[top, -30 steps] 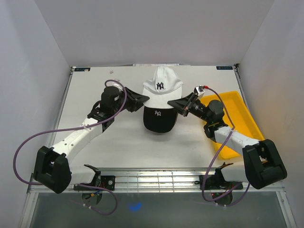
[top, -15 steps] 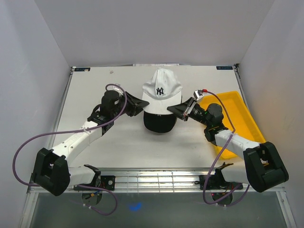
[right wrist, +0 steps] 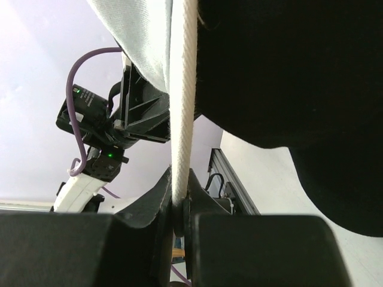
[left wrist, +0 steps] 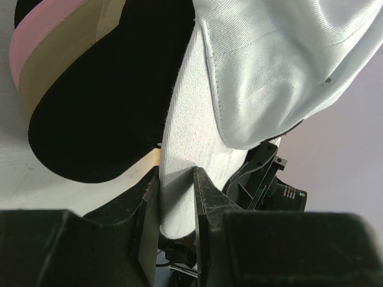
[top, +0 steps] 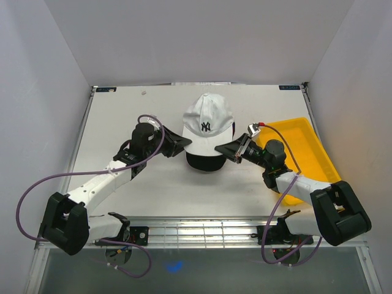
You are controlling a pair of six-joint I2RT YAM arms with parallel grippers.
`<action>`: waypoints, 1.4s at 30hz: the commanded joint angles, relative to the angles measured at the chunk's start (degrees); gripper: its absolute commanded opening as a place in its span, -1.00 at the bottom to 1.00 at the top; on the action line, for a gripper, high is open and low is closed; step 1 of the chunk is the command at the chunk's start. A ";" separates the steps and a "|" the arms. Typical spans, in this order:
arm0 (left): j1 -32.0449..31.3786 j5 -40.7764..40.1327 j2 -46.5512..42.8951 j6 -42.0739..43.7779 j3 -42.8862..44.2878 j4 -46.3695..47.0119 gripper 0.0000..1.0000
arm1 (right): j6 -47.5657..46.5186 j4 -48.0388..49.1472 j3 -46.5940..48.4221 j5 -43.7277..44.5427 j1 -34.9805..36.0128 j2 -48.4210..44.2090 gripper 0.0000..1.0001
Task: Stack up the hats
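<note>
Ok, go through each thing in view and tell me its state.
white cap, held by its brim, above the others
left gripper, shut on white cap
right gripper, shut on white cap
black cap, lying on tan cap
tan cap, lying on pink cap
pink cap, beneath tan cap
yellow tray, lying flat

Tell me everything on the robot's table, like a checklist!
Surface: white table with a small speck near the far edge.
Job's things: white cap, NY logo up, held over the black cap; pink brim and tan brim peek out beside the black one.
Clutter: yellow tray at the right edge.
Grippers: left end effector and right end effector each shut on the white cap's edge.
Cables: purple cables loop off both arms, away from the caps.
Surroundings: plain pale walls on three sides.
</note>
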 commanded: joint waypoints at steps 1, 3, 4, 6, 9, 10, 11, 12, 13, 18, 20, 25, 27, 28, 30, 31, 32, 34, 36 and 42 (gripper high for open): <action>-0.25 -0.34 -0.92 1.88 -1.69 0.71 -1.00 | -5.29 -6.49 -2.96 -5.64 1.15 1.70 -0.84; -0.25 -0.34 -0.74 2.14 -2.48 0.71 -1.00 | -5.46 -6.66 -3.84 -5.29 1.15 1.70 -0.84; -0.25 -0.51 -0.57 2.15 -2.74 0.80 -1.00 | -5.55 -6.75 -4.11 -5.03 1.15 1.78 -0.84; -0.33 -0.60 -0.48 2.41 -3.44 0.71 -1.00 | -5.55 -6.67 -5.16 -4.76 1.15 1.96 -0.84; -0.25 -0.51 0.13 2.50 -4.06 0.71 -1.00 | -5.99 -6.40 -6.65 -4.32 1.06 2.57 -0.84; -0.25 -0.51 0.48 2.58 -4.50 0.97 -1.00 | -5.99 -6.05 -7.09 -4.23 0.98 2.75 -0.84; -0.25 -0.34 0.57 2.50 -4.68 1.06 -1.00 | -5.90 -5.62 -7.53 -4.32 0.89 3.19 -0.85; -0.25 -0.34 0.75 2.58 -4.94 1.06 -1.00 | -5.82 -5.18 -8.41 -4.32 0.80 3.45 -0.85; -0.25 -0.34 0.93 2.67 -5.20 1.15 -1.00 | -5.64 -4.30 -8.94 -4.23 0.71 3.63 -0.85; -0.25 -0.42 1.28 2.67 -6.26 1.41 -1.00 | -4.94 -2.28 -11.14 -4.15 0.27 5.12 -0.84; -0.33 -0.42 1.54 2.67 -6.61 1.41 -1.00 | -4.85 -1.75 -11.58 -3.97 0.19 5.47 -0.85; -0.60 -0.86 2.24 2.76 -7.32 1.59 -1.00 | -4.94 -1.31 -12.72 -3.62 -0.17 6.09 -0.84; -0.77 -1.39 2.77 2.67 -7.75 1.59 -1.00 | -4.94 -0.87 -13.42 -3.62 -0.34 6.88 -0.85; -0.95 -1.48 2.95 2.67 -7.84 1.59 -1.00 | -4.67 -0.43 -13.69 -3.70 -0.26 7.14 -0.84; -1.21 -1.74 3.73 2.50 -8.19 1.77 -1.00 | -4.24 1.41 -14.56 -3.97 -0.52 8.11 -0.85; -1.21 -2.00 4.00 2.41 -8.28 1.85 -1.00 | -3.97 1.94 -14.83 -3.97 -0.52 8.81 -0.84; -1.21 -2.09 4.18 2.32 -8.46 1.85 -1.00 | -3.88 2.38 -15.44 -3.97 -0.61 8.99 -0.84; -1.30 -2.36 4.62 2.32 -8.90 2.03 -1.00 | -3.79 3.44 -15.80 -4.06 -0.69 9.78 -0.84; -1.30 -2.62 4.79 2.23 -9.33 2.20 -1.00 | -3.62 4.49 -16.15 -4.14 -0.70 10.31 -0.84; -1.30 -3.24 4.88 1.88 -10.74 2.12 -1.00 | -4.23 4.85 -15.89 -4.58 -0.78 12.06 -0.84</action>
